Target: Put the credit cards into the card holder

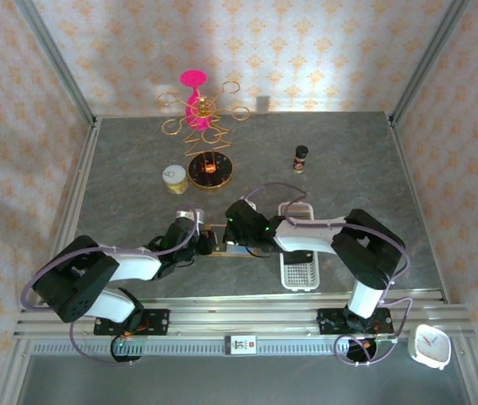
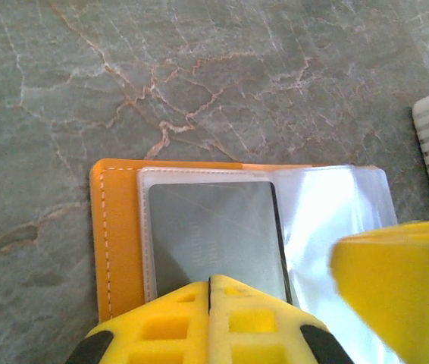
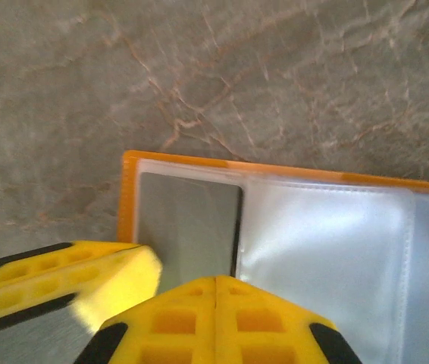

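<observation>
The table has a hard grey top like stone with thin brown cracks, and flowery paper walls stand round it. Near the middle of its near edge lies the card holder, open and flat. It is soft orange outside with white stitches, and has shiny see-through pockets inside. A thin grey credit card sits in the pocket at its left end. The left gripper has its bumpy yellow jaws pressed shut at the card's near edge; whether they pinch it cannot be told. The right gripper, just beside it, is shut too, with nothing seen in it. The plastic looks slippery and floppy, so the card might snag or the light holder might slide. The close grippers could also bump.
</observation>
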Available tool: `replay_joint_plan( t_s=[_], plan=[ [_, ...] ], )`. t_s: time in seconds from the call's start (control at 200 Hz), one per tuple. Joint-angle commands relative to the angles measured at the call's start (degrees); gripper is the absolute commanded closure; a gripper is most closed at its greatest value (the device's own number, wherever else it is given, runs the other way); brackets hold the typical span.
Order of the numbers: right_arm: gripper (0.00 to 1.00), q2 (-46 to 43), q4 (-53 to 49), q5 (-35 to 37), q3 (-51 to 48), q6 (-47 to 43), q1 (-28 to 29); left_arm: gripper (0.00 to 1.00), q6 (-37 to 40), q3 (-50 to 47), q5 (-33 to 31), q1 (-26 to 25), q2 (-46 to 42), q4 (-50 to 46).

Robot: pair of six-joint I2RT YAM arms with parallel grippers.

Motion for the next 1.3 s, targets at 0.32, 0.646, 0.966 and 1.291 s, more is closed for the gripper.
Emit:
replay_joint_plan(
  t_s=[0.32,0.646,0.966,1.291],
  plan=[
    [0.83,-6.51,-4.28,7.65,-4.83,1.86,0.34,1.0,1.42,0.08,-1.91,-0.56,0.91,-2.77],
    [0.78,-5.08,-1.04,4.97,-6.86,3.07,0.39,1.0,1.35,-0.25,-1.33,-0.57,0.86,-2.11],
    [0.75,-5.04,-2.08,5.36,-8.86,3.75,0.34,1.0,1.45,-0.34,-1.41,-0.64,0.55,-2.03],
    [0.74,-3.71,0.01,3.18,-9.77,4.16,0.38,1.0,1.46,-0.51,-1.33,-0.62,0.55,-1.7]
  ],
)
